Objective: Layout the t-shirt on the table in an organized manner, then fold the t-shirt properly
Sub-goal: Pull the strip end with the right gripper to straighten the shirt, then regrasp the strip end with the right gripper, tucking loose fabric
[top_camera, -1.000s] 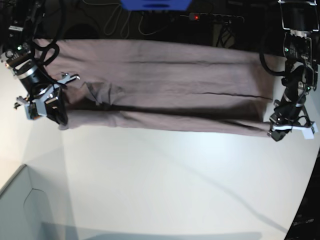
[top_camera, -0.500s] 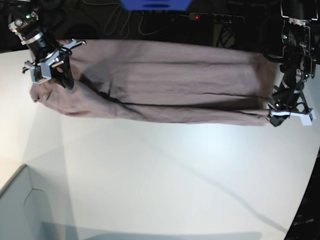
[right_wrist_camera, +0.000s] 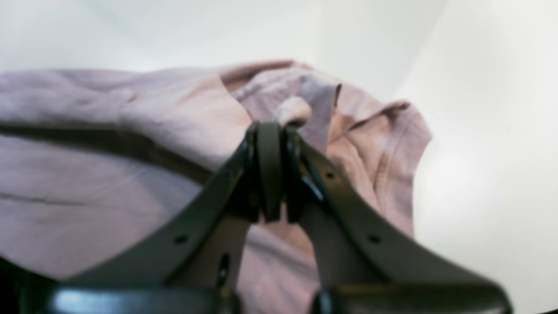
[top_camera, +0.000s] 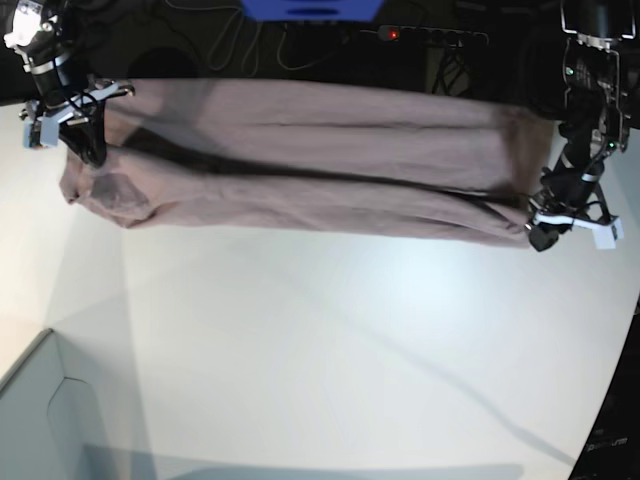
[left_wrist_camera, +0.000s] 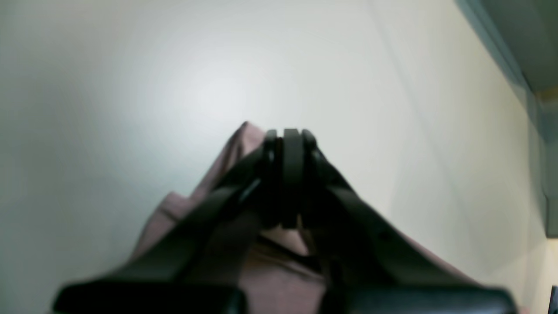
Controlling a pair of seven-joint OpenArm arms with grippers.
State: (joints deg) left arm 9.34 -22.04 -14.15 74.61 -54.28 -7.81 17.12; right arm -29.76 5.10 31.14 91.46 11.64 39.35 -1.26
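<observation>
White table — both grippers pinch the t-shirt; sleeves hidden in folds.

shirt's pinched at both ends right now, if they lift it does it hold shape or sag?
Likely sags: the t-shirt already drapes in long folds between the left gripper and right gripper. Probably light; thin pinches hold it. The bunched cloth in the right wrist view suggests it crumples easily.
</observation>
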